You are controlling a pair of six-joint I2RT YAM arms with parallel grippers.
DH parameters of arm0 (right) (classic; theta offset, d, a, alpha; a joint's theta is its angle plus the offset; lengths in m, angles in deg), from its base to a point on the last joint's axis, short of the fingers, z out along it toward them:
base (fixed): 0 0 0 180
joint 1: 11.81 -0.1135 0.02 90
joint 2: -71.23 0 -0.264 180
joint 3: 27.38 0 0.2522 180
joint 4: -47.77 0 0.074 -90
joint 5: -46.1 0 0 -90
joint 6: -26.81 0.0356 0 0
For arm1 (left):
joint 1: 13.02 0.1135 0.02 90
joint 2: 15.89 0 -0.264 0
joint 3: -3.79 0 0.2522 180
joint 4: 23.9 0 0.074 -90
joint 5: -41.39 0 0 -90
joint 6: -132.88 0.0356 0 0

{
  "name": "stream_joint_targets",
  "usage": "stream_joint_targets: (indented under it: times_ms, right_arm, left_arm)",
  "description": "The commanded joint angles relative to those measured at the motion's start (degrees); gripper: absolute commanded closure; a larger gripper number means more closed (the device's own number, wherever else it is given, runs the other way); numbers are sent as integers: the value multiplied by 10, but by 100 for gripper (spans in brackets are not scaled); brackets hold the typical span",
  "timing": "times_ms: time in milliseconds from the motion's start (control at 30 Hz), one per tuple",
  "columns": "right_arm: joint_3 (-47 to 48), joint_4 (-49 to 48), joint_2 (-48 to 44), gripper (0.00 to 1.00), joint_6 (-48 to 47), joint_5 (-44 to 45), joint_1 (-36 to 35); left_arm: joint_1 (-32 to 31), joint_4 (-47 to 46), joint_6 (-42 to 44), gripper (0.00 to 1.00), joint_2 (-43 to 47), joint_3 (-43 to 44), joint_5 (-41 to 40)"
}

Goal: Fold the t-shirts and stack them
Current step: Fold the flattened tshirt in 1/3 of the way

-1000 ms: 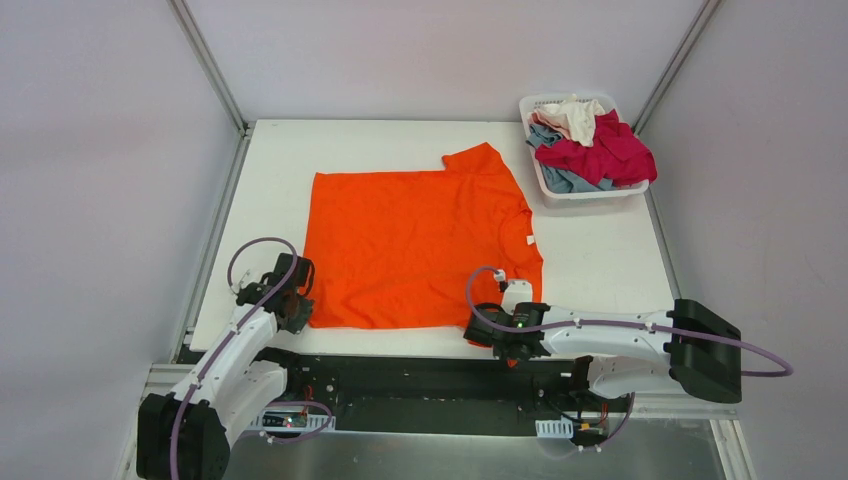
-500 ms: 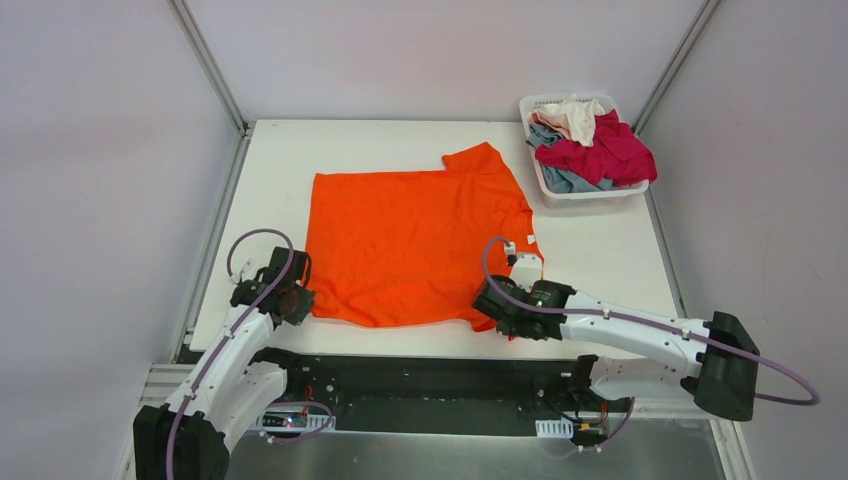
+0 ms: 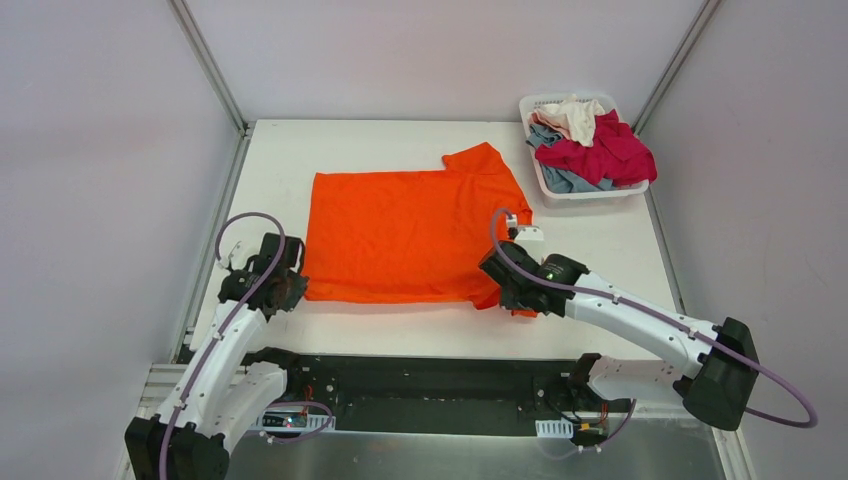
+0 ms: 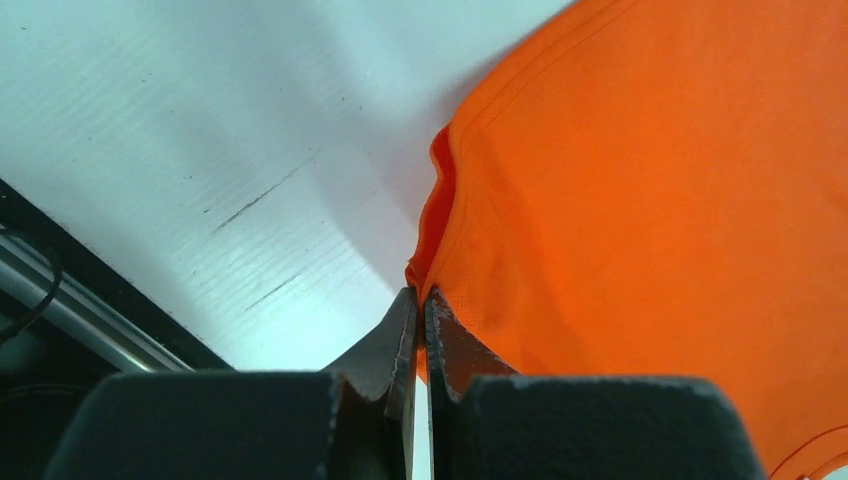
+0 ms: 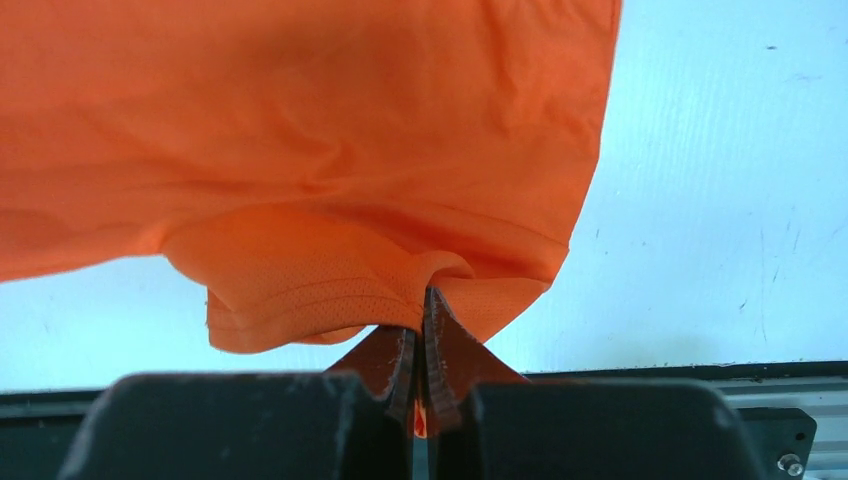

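The left claw (image 4: 420, 298) was clenched on the near left hem corner of the plain bright orange short-sleeved cloth t-shirt (image 3: 400, 235), its 2 dark fingers pressed together with a pinch of cloth between them. Compared with 1 second earlier, this claw had moved away from the near edge of the white desk (image 3: 600, 250), carrying the corner with it. The shirt lay spread across the middle of the desk. Its near edge sat farther from the desk's front than before and ran almost straight between the 2 claws, where half a second earlier it had sagged in a curve. 1 sleeve pointed toward the far right.

The right claw (image 5: 424, 300) gripped the near right part of the shirt, jaws closed on a gathered fold of hemmed orange cloth that hung in a small lobe just beside them. It too had travelled away from the desk's front.

At the far right corner, well apart from the orange shirt, the white slotted plastic basket (image 3: 590, 195) held a crumpled crimson-magenta shirt (image 3: 610, 150), a grey-blue shirt (image 3: 560, 180) and a cream shirt (image 3: 575, 115), unchanged.
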Motion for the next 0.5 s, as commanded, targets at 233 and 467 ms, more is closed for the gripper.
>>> stream_joint_targets:
  times_ms: [233, 467]
  right_arm:
    - [4, 20, -31, 100, -77, -114, 3]
    - [30, -10, 1, 100, -93, -41, 11]
  left_arm:
    - [7, 157, -27, 100, 96, -3, -32]
    - [7, 96, -16, 100, 45, 6, -9]
